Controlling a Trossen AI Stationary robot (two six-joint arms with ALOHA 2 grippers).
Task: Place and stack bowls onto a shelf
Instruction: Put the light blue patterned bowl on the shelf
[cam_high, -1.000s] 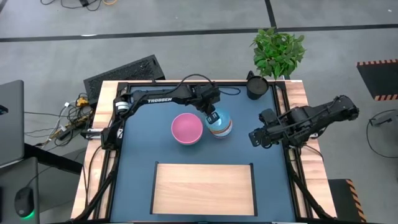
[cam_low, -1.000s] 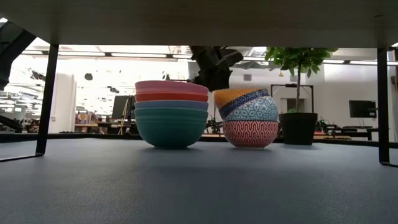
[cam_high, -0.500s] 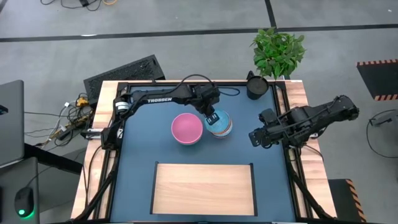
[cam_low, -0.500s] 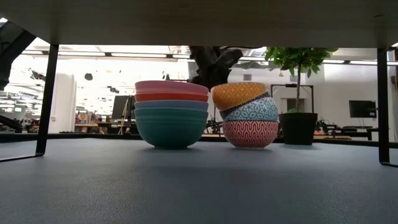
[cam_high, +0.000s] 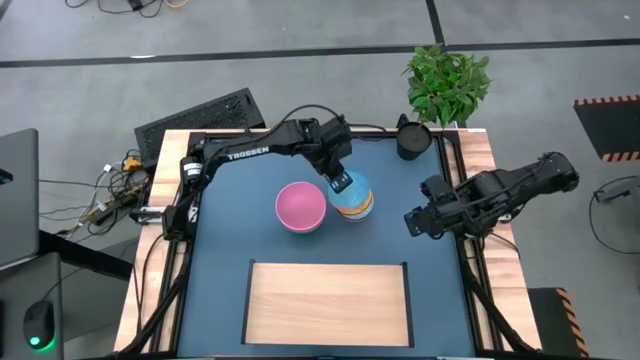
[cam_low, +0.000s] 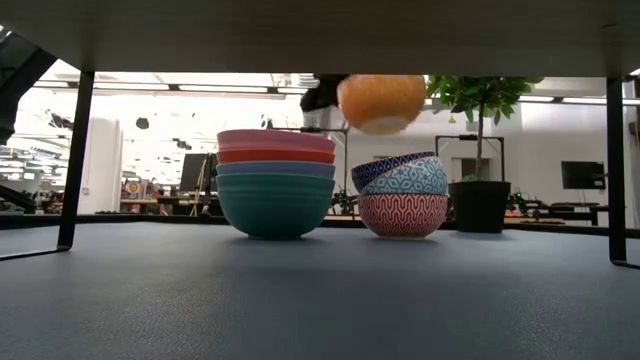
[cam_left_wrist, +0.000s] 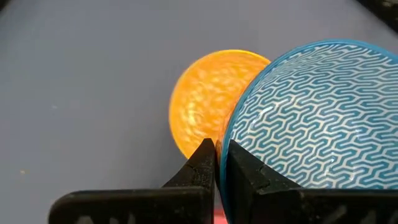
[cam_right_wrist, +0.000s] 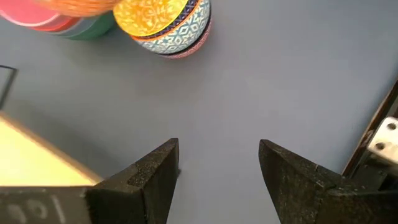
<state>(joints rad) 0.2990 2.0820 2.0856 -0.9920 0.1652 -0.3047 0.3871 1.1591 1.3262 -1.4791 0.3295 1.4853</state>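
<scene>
orange bowl now lifted off stack

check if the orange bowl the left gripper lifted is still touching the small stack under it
Apart. In the low view the orange bowl hangs clear above the small stack, with background showing between them.

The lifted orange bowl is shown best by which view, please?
The low view: the orange bowl hangs clear above the small stack. Left wrist view: its blue-patterned inside, rim in the left pincer. High view: partly under the arm. Right wrist view: an edge only.
</scene>
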